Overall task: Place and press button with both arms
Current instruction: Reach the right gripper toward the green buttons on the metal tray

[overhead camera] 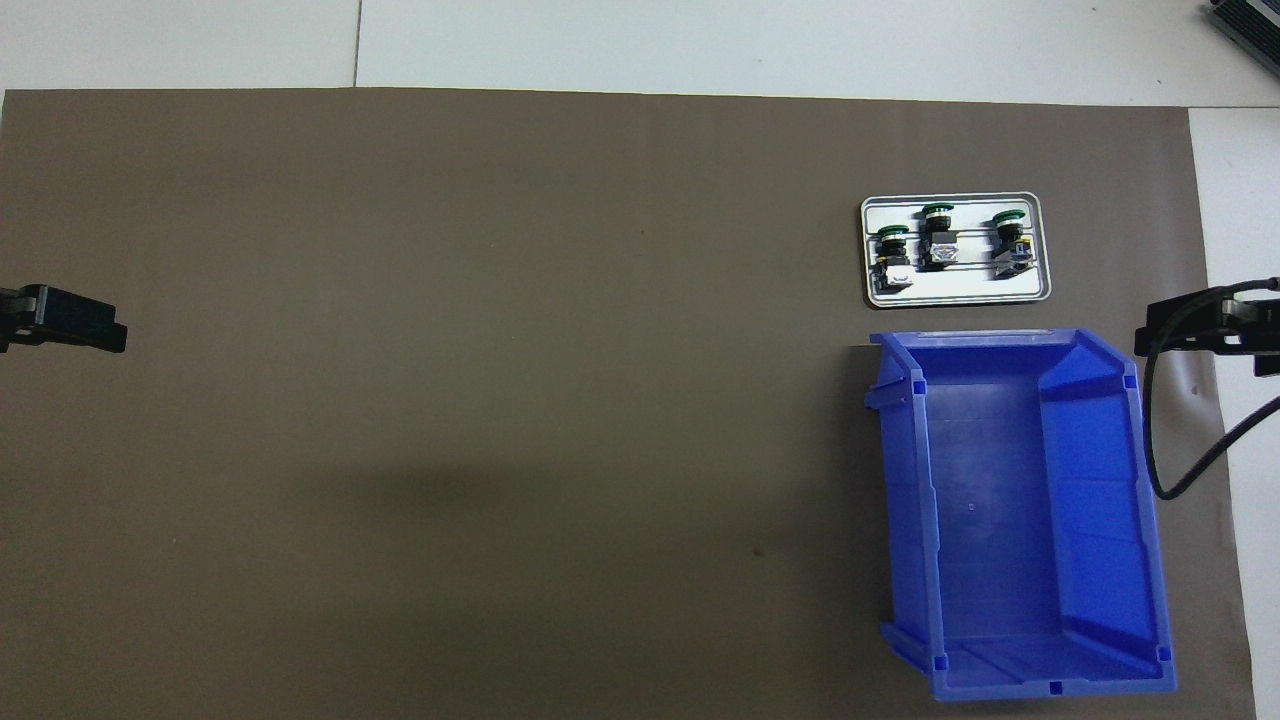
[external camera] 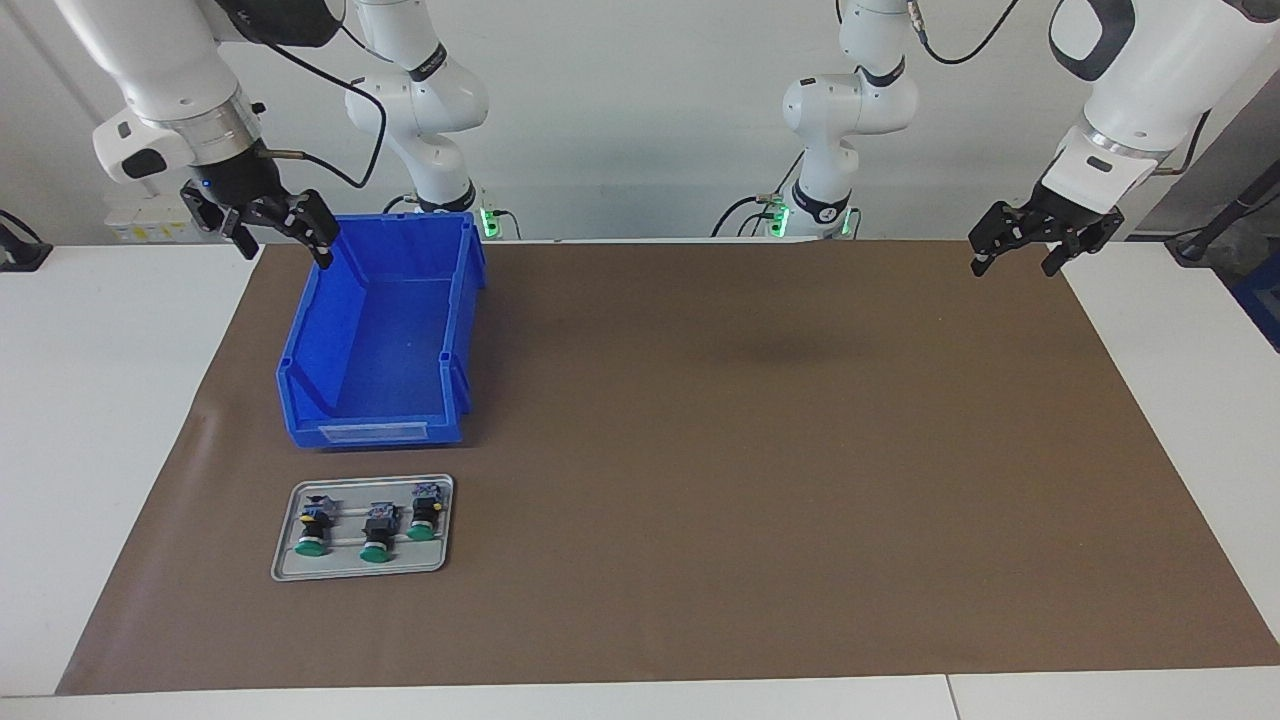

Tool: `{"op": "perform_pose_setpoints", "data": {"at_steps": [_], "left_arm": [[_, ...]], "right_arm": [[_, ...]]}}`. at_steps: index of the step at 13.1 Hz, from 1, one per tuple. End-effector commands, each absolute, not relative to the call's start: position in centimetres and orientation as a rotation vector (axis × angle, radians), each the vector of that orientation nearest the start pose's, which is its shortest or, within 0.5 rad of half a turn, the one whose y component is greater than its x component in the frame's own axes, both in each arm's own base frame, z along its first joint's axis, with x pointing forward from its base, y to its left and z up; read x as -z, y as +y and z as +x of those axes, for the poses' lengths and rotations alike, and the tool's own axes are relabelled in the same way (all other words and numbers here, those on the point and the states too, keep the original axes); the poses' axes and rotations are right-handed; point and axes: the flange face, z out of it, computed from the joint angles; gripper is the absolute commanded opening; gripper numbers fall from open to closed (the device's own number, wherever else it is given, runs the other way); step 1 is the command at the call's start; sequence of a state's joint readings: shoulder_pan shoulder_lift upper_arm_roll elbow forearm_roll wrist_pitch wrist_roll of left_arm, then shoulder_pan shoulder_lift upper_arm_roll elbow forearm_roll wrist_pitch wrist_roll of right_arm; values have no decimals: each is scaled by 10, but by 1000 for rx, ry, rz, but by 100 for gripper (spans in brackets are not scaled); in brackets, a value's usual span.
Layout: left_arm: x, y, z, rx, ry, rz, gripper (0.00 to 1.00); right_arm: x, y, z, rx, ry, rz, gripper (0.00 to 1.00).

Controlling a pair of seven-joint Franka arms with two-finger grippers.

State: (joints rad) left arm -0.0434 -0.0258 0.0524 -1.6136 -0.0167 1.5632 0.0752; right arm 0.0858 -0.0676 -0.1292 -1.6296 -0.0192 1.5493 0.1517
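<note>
Both claws open, empty: right claw point(external camera: 268, 228) over bin point(external camera: 375, 345) rim, left claw point(external camera: 1035, 243) waits; approach one button point(external camera: 311, 527) on tray point(external camera: 360, 570) vertically, grip body

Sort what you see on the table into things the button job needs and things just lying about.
Needed: three green buttons on the grey tray; left gripper and right gripper, both open, raised, waiting.

Lying about: blue bin; brown mat.

A white table point(external camera: 120, 450) carries a brown mat point(external camera: 750, 450), on which a blue bin point(external camera: 385, 335) and, just beside it farther from the robots, a grey tray point(external camera: 365, 572) rest toward the right arm's end
</note>
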Motion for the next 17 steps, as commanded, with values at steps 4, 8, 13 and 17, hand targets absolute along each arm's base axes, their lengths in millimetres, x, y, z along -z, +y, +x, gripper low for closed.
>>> {"op": "perform_pose_setpoints", "data": {"at_steps": [4, 8, 13, 17], "left_arm": [[-620, 7, 537, -14, 104, -3143, 100], [-619, 7, 537, -17, 104, -3143, 100], [-619, 6, 537, -17, 106, -3143, 100], [-619, 7, 537, -17, 104, -3143, 100]], "right_arm": [[-632, -28, 524, -36, 284, -3150, 100], [-628, -28, 525, -31, 276, -3150, 100], [-628, -29, 525, -31, 273, -3150, 100], [-623, -33, 530, -22, 285, -3151, 100]]}}
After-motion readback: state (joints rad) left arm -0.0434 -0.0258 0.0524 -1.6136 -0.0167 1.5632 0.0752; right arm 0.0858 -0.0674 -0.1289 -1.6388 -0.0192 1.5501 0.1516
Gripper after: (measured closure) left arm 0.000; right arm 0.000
